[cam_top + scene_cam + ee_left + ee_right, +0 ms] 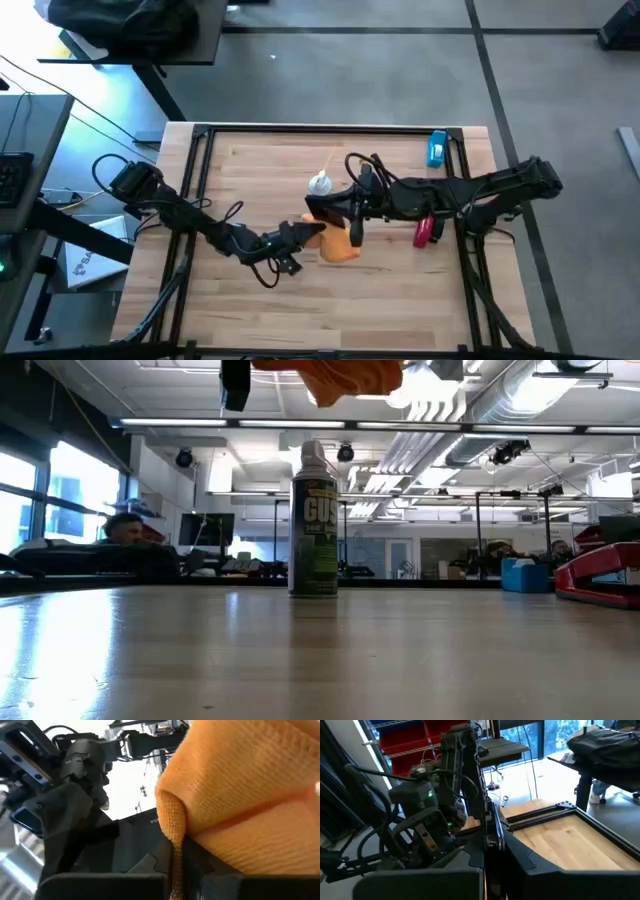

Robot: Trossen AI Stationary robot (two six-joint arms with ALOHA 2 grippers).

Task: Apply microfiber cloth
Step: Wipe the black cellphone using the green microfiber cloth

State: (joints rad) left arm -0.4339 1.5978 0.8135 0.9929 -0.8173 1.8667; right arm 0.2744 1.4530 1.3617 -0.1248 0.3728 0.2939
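The left gripper (305, 233) is pinched shut on the microfiber cloth (338, 240), holding it up off the table (400, 290) near its middle. At its two o'clock the right gripper (352, 215) grips a thin dark phone (489, 832) edge-on. The spray can (319, 185) stands at twelve; a careless sweep could topple it, or the cloth could slip. The phone's face is hidden behind arms and fabric.
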